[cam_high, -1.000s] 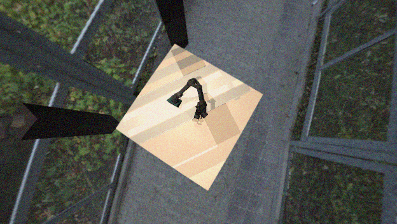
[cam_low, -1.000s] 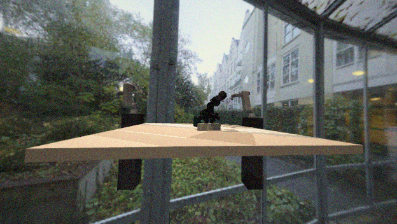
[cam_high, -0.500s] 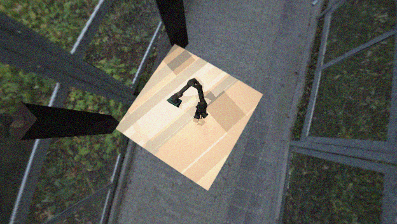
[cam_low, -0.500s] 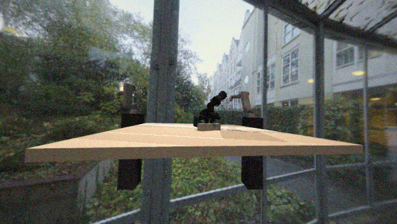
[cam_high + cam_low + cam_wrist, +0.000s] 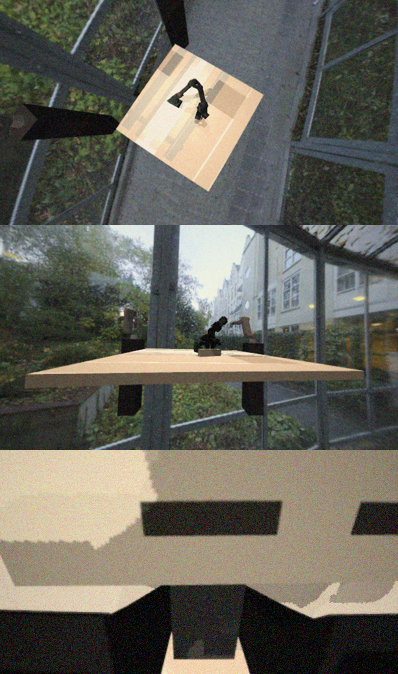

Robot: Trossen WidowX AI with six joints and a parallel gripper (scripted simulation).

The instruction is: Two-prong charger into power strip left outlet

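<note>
The power strip (image 5: 209,352) (image 5: 210,560) is a pale grey-beige block on the table. In the wrist view its face shows a dark rectangular slot (image 5: 211,518) above the charger and part of a second slot (image 5: 374,518) at the right edge. My gripper (image 5: 203,588) is shut on the charger (image 5: 207,627), a dark block between the two black fingers. The charger's far edge meets the lower edge of the strip's face in that view; whether they touch is unclear. The prongs are hidden. In the exterior view the gripper is low behind the strip.
The wooden table (image 5: 220,153) (image 5: 191,378) carries the black arm (image 5: 194,84) (image 5: 215,328) and patches of shadow. Two black pillars (image 5: 73,123) (image 5: 175,22) stand just outside the table; brown jointed shapes (image 5: 128,321) (image 5: 245,324) rise above them in the exterior view.
</note>
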